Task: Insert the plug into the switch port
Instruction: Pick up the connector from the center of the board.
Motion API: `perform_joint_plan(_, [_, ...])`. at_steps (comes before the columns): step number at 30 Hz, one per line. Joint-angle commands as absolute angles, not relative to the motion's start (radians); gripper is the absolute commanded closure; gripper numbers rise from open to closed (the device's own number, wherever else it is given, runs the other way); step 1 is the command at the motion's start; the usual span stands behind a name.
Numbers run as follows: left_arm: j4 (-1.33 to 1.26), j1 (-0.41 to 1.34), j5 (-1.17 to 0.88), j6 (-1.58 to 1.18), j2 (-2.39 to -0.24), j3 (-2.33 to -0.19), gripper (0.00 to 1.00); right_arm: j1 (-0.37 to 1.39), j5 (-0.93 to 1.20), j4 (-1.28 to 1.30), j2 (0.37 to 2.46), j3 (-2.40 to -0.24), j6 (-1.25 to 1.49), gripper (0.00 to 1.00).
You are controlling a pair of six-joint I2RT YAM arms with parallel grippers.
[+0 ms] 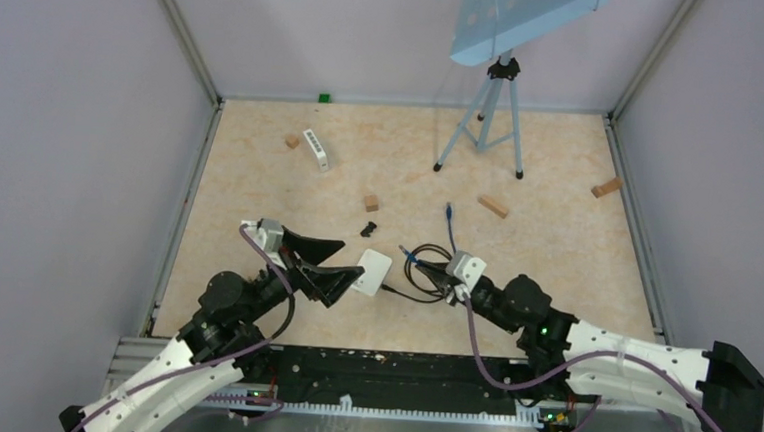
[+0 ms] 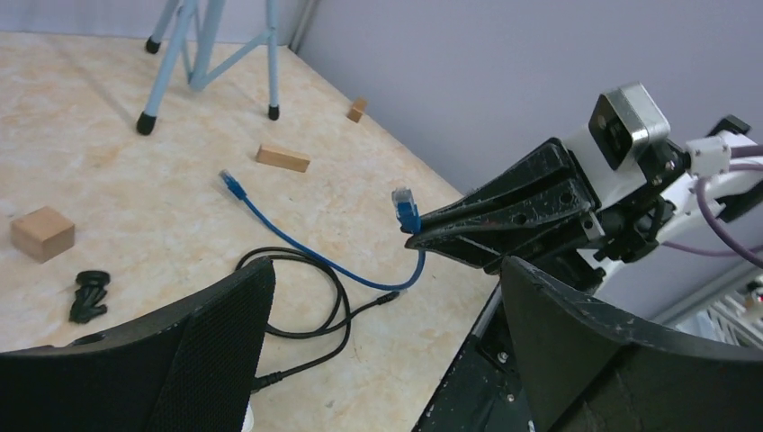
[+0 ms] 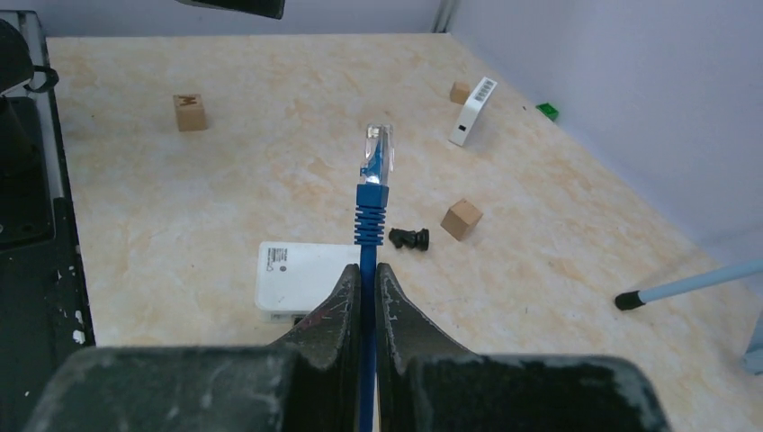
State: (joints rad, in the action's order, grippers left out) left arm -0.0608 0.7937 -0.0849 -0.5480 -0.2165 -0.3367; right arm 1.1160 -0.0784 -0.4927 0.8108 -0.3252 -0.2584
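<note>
The white switch (image 1: pixel 375 270) lies flat on the table; in the right wrist view (image 3: pixel 301 275) its near edge sits just below and left of my fingertips. My right gripper (image 3: pixel 368 270) is shut on a blue network cable, and the clear-tipped plug (image 3: pixel 376 153) sticks out past the fingertips above the switch. In the top view my right gripper (image 1: pixel 418 264) is just right of the switch. My left gripper (image 1: pixel 350 259) is open and empty at the switch's left side. The left wrist view shows the plug (image 2: pixel 407 210) held in the right fingers, off the table.
A black cable (image 1: pixel 422 279) loops right of the switch. The blue cable's free end (image 1: pixel 448 212) lies farther back. A small black part (image 1: pixel 368 229), several wooden blocks, a second white device (image 1: pixel 316 149) and a blue tripod (image 1: pixel 485 112) stand behind.
</note>
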Motion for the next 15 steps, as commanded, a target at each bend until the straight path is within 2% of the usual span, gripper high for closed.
perform_joint_plan(1, [-0.312, 0.792, -0.241, -0.447, -0.221, -0.289, 0.01, 1.112, -0.071, -0.764, 0.708, -0.218, -0.286, 1.0])
perform_joint_plan(10, [-0.603, 0.792, -0.457, -0.224, -0.342, -0.188, 0.04, 1.112, 0.049, -0.796, 0.707, -0.173, -0.638, 1.0])
perform_joint_plan(15, [-0.649, 0.792, -0.564, -0.131, -0.48, -0.217, 0.13, 1.112, 0.063, -0.802, 0.714, -0.167, -0.816, 1.0])
